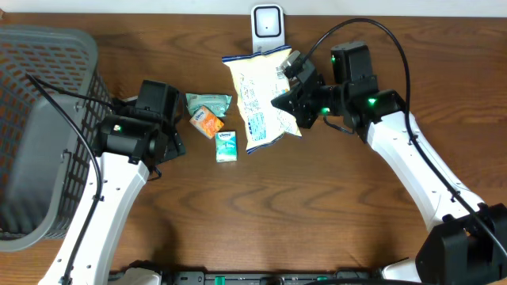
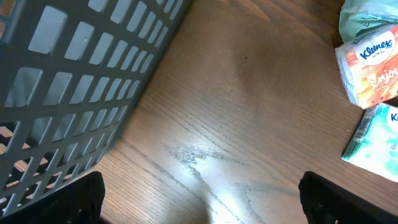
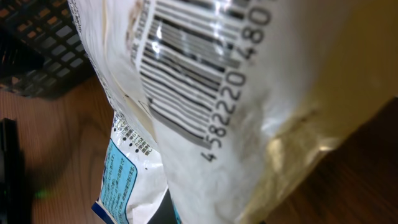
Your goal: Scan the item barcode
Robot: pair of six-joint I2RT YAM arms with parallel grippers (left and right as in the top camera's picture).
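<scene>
Here's the right gripper (image 1: 291, 101), clamped tight on the right-hand edge of the crinkly white-and-blue snack bag (image 1: 255, 99), and from above the bag sits in the middle of the far half of the brown wooden table (image 1: 301, 214). Its top edge is right up by the foot of the small white upright scanner (image 1: 268, 25) at the back. Up close from the right wrist, the black-striped barcode (image 3: 186, 68) runs slantwise across the glossy white film, digits printed alongside, with glare over part of the bars. Over on the other side, the left gripper (image 2: 199, 202) hangs well above the bare wood with its jaws spread wide, nothing between them. The grey plastic lattice basket (image 1: 40, 119) stands to its left. To its right lie the orange Kleenex tissue pack (image 1: 207, 123) and the teal-and-white tissue pack (image 1: 226, 146), close together, and a pale green crumpled packet (image 1: 207, 101) rests just behind the orange one. All three lie just left of the snack bag.
</scene>
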